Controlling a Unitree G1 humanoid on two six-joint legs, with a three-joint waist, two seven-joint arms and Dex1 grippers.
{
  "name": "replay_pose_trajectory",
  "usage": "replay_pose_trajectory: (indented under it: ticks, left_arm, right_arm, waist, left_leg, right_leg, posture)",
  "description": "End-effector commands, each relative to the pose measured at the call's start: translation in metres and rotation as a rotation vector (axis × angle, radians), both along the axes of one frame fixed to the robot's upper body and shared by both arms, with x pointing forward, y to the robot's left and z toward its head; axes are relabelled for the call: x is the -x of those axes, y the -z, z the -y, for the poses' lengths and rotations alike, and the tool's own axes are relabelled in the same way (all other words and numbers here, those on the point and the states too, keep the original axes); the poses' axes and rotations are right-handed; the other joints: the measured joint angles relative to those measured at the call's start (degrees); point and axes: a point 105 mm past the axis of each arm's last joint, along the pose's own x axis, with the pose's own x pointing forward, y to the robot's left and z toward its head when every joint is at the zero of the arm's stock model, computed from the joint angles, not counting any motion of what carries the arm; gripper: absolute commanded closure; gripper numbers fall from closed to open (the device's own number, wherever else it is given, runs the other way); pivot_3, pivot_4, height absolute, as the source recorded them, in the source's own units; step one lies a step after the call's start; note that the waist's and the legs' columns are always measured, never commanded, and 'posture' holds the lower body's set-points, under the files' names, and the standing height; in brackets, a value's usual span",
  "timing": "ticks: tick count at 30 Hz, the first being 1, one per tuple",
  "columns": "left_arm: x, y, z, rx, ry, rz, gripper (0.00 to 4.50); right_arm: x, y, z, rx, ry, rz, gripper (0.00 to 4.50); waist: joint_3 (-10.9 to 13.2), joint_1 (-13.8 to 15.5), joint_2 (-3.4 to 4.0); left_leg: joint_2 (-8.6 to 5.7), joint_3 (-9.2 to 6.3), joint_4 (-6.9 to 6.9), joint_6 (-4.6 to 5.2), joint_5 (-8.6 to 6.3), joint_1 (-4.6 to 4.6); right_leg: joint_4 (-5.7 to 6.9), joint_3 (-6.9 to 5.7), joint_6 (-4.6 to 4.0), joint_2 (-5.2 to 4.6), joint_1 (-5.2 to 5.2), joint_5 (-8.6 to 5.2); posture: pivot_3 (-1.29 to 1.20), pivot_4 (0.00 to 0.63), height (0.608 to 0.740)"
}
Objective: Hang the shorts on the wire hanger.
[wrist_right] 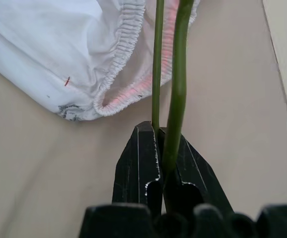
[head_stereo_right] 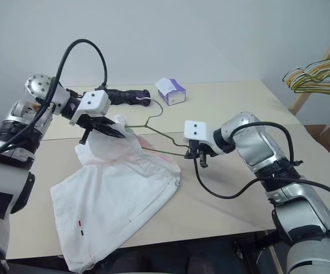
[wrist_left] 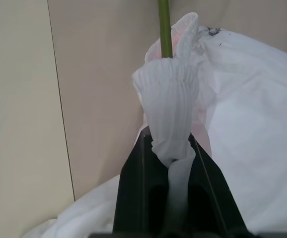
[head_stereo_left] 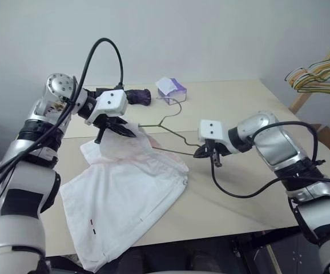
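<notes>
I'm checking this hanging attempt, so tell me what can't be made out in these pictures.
- Thin grey-olive wire hanger: its far corner is hidden under the white cloth shorts in the eye views.
- Left gripper: waistband fabric fills its jaws, hiding whether wire is caught too.
- Coloured hangers: cut off by the eye view's edge.
</notes>
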Motion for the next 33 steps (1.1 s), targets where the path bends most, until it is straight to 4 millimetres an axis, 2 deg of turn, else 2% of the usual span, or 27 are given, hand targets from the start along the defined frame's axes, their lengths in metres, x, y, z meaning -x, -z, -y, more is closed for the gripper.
replay_pose_trajectory:
  ticks: [1,2,5,10,12,15,18,21,25,27,30,33]
  left_arm:
    - [-0.002,-0.015,-0.005,0.013,-0.002,0.068,4.5]
    - [-0.002,-0.016,-0.005,0.016,-0.003,0.076,4.5]
    - [-0.007,-0.02,-0.009,0.037,-0.039,0.11,4.5]
    - [-0.01,-0.027,-0.018,0.051,-0.077,0.134,4.5]
    - [-0.012,-0.029,-0.021,0.053,-0.097,0.147,4.5]
    - [-0.015,-0.034,-0.023,0.064,-0.117,0.164,4.5]
    - [-0.017,-0.041,-0.025,0.075,-0.135,0.185,4.5]
    - [-0.018,-0.046,-0.027,0.081,-0.143,0.194,4.5]
    - [-0.018,-0.048,-0.028,0.087,-0.15,0.196,4.5]
    - [-0.018,-0.048,-0.029,0.087,-0.149,0.195,4.5]
    - [-0.017,-0.048,-0.029,0.086,-0.149,0.197,4.5]
    - [-0.017,-0.048,-0.03,0.089,-0.151,0.196,4.5]
  right_arm:
    - [-0.002,-0.02,-0.006,-0.053,-0.041,0.132,3.89]
    - [-0.002,-0.02,-0.006,-0.065,-0.023,0.135,3.7]
    - [-0.007,-0.027,-0.002,-0.12,0.072,0.155,2.69]
    - [-0.021,-0.058,0.028,-0.264,0.316,0.243,1.0]
    - [-0.016,-0.066,0.041,-0.34,0.403,0.178,0.32]
    - [-0.004,-0.063,0.054,-0.41,0.466,0.093,0.32]
    - [0.012,-0.031,0.052,-0.468,0.515,-0.075,0.32]
    - [0.021,0.005,0.033,-0.549,0.559,-0.255,0.32]
    - [0.022,0.032,0.003,-0.654,0.579,-0.385,0.32]
    - [0.023,0.039,-0.011,-0.679,0.562,-0.42,0.32]
    - [0.02,0.038,-0.03,-0.769,0.553,-0.482,0.32]
    - [0.023,0.042,-0.044,-0.771,0.513,-0.514,0.32]
  waist:
    - [0.0,0.0,0.0]
    - [0.0,0.0,0.0]
    - [0.0,0.1,0.0]
    - [0.0,0.3,0.0]
    - [0.0,0.3,-0.01]
    - [0.0,0.3,-0.01]
    - [0.0,0.3,-0.05]
    - [0.0,-0.4,-0.07]
    - [0.0,-1.4,-0.05]
    - [0.0,-1.4,-0.07]
    - [0.0,-1.2,-0.07]
    - [0.0,-1.1,-0.07]
  left_leg:
    - [0.0,0.0,0.01,0.0,0.0,0.0]
    - [0.0,0.0,0.02,0.0,0.0,0.0]
    - [0.0,0.0,0.04,0.0,0.0,-0.01]
    - [0.0,0.0,0.08,0.01,-0.01,-0.02]
    - [0.0,0.0,0.09,0.01,-0.01,-0.03]
    - [0.0,-0.03,0.09,0.04,-0.02,-0.07]
    - [0.0,-0.02,0.11,0.07,-0.04,-0.06]
    - [0.01,-0.01,0.12,0.07,-0.04,0.07]
    - [-0.01,-0.01,0.11,0.07,-0.04,0.1]
    - [-0.01,-0.01,0.11,0.08,-0.05,0.1]
    - [-0.01,-0.03,0.11,0.08,-0.05,0.06]
    - [-0.01,-0.03,0.12,0.08,-0.05,0.06]
  right_leg:
    - [0.01,0.01,0.0,0.0,0.01,0.0]
    - [0.01,0.01,0.0,-0.01,0.0,0.0]
    - [0.03,0.01,0.0,-0.01,0.0,0.0]
    - [0.04,0.0,0.01,-0.02,0.01,0.0]
    - [0.04,0.0,0.01,-0.02,0.01,0.0]
    - [0.04,-0.03,0.0,-0.02,0.02,0.0]
    - [0.02,-0.03,0.0,-0.02,0.04,0.0]
    - [0.08,0.01,0.0,-0.02,0.09,0.0]
    - [0.14,0.08,0.0,-0.02,0.07,0.0]
    - [0.12,0.09,0.01,-0.02,0.07,-0.01]
    - [0.12,0.08,0.03,-0.02,0.06,-0.01]
    - [0.12,0.07,0.03,-0.02,0.07,-0.01]
  posture:
    - [0.06,0.0,0.74]
    - [0.06,0.0,0.74]
    - [0.05,0.0,0.74]
    - [0.04,0.0,0.74]
    - [0.03,0.0,0.74]
    - [0.03,0.0,0.74]
    - [0.02,0.0,0.74]
    - [0.03,0.0,0.74]
    - [0.03,0.0,0.74]
    - [0.04,0.0,0.74]
    - [0.05,0.0,0.74]
    - [0.06,0.0,0.74]
